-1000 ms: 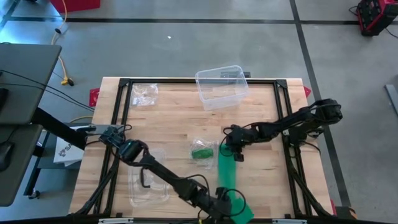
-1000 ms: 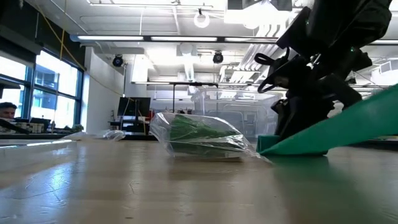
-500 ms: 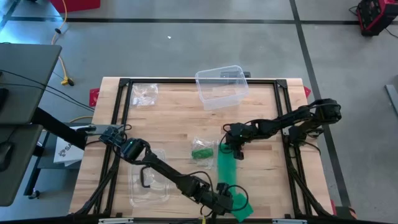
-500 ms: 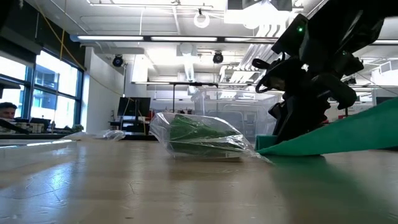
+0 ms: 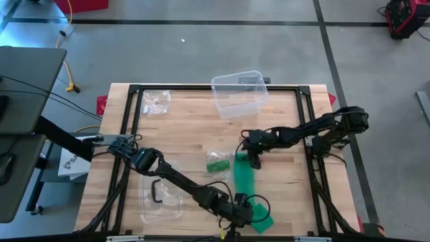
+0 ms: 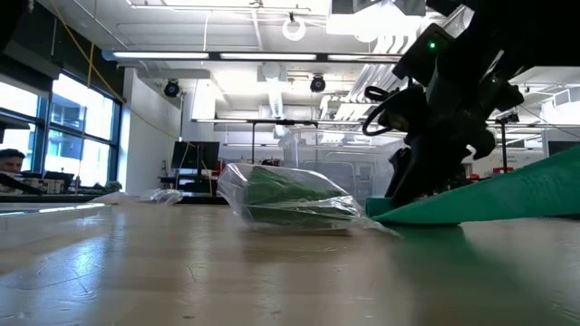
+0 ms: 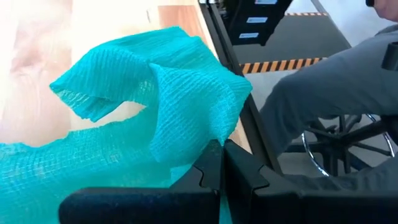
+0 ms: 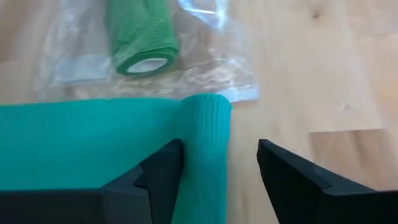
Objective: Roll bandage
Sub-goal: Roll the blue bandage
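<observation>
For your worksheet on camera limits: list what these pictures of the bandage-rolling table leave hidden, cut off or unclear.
- High view: the left end effector is too small to show its grip on the green bandage strip.
- Low view: the strip runs off the picture's edge; the right arm hides its rolled end.
- Left wrist view: the person is cut off by the frame.
- High view: contents of the clear bags are too small.

Overhead, table-level and 2 wrist cameras share the bandage [image 5: 243, 181].
</observation>
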Robot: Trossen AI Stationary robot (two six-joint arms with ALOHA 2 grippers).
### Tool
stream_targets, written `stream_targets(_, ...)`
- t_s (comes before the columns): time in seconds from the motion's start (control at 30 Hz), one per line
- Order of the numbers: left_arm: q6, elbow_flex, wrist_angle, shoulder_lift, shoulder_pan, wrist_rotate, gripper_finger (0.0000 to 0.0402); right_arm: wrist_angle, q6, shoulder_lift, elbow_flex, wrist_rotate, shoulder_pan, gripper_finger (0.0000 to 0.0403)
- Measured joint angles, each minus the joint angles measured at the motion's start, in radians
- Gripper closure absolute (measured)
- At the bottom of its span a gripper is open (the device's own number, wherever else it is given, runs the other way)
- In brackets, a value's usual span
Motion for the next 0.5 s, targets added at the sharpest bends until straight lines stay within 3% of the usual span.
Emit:
stream_targets(0.2, 0.004, 0.000, 0.025, 0.000, 0.005, 0.034, 0.0401, -0.002, -0.007, -0.002, 0.003, 0.105, -0.009, 0.0206)
stream_targets(0.3, 0.006, 0.000, 0.033, 0.000, 0.000, 0.085, 0.0401, -0.003, -0.027, -0.002, 0.003, 0.110, -0.037, 0.0206)
stream_targets(0.5, 0.006, 0.000, 0.019, 0.001, -0.006, 0.077, 0.0401, -0.005, -0.049, -0.002, 0.003, 0.108, -0.081, 0.0206)
